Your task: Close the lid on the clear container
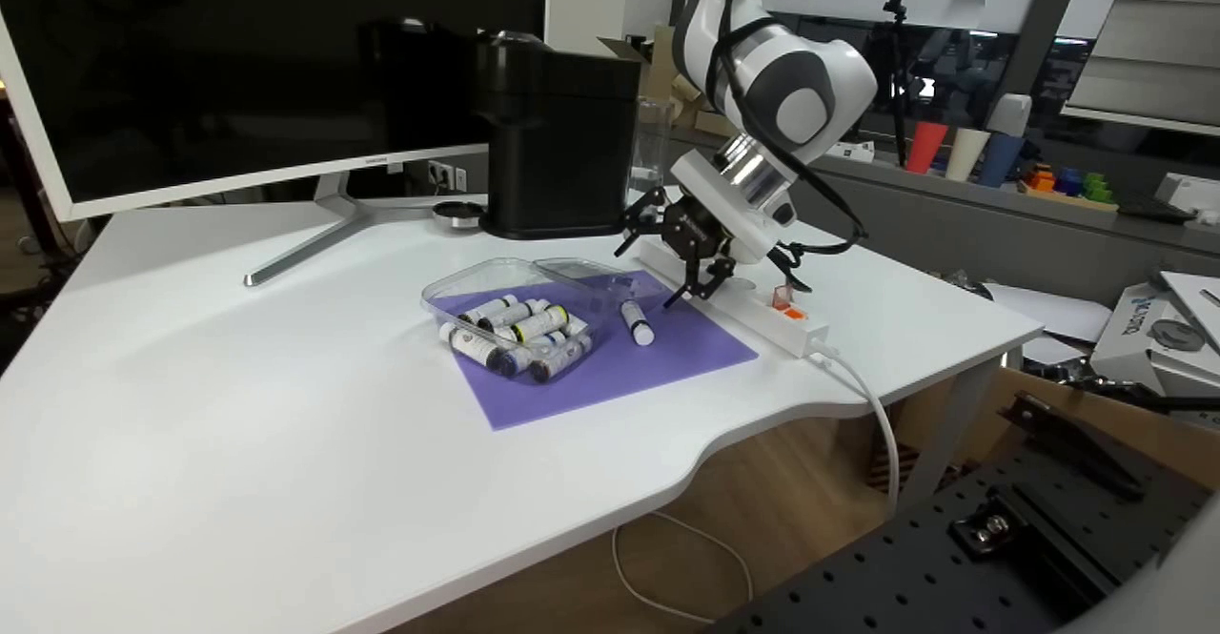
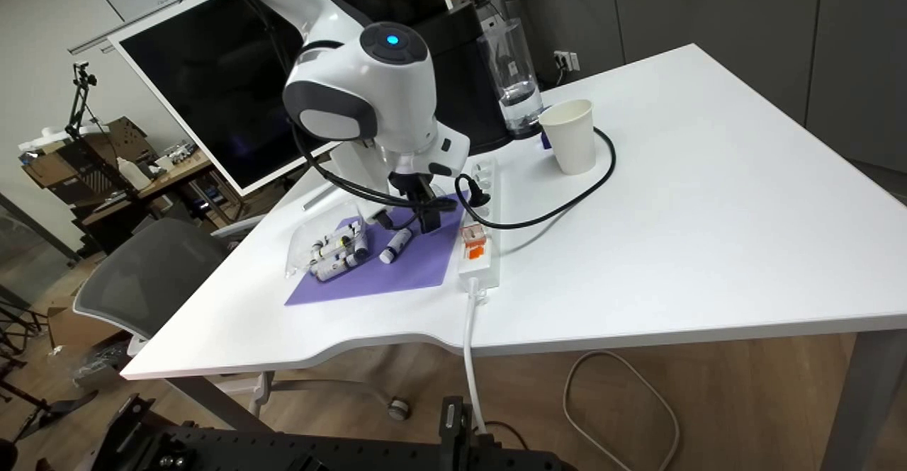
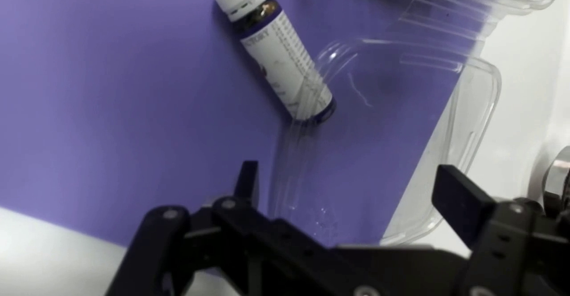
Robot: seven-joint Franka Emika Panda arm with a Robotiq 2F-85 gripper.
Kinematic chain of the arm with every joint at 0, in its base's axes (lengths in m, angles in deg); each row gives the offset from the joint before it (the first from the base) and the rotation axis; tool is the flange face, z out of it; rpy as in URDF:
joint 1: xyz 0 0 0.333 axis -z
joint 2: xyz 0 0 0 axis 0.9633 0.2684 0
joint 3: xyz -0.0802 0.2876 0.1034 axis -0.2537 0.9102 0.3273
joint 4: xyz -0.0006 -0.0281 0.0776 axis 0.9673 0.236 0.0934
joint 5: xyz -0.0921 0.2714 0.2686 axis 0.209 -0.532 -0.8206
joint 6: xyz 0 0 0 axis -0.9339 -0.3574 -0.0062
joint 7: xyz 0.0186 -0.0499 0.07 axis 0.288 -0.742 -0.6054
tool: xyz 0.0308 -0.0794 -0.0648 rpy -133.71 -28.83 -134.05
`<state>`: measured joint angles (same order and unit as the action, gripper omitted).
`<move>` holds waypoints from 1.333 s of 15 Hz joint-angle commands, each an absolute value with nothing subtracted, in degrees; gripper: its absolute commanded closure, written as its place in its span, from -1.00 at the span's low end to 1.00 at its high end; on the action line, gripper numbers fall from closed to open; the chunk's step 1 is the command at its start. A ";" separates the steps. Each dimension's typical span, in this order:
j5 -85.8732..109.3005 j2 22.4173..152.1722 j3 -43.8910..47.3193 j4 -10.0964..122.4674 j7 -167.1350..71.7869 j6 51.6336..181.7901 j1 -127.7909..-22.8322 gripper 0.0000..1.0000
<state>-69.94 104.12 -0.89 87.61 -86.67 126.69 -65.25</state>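
In an exterior view, the claw (image 1: 646, 276) is shown with its fingers apart. The clear container (image 1: 496, 276), loaded with bottles (image 1: 537, 323), is seen left of the claw, its lid (image 1: 581, 272) laid open toward it. Below the claw, a lone bottle (image 1: 636, 322) is seen.

In an exterior view, the clear container is seen left of the claw, a power strip (image 2: 475, 265) right of it.

In the wrist view, the lid is framed between the parted fingers, the lone bottle's base overlapped by the lid's edge.
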 commanded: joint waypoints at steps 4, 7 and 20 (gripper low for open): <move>-71.07 105.04 0.09 85.51 -91.12 122.63 -63.63 -1.00; -71.33 105.05 0.19 85.30 -92.65 120.60 -63.47 -1.00; -79.50 100.30 -0.46 89.17 -111.70 120.03 -64.80 -1.00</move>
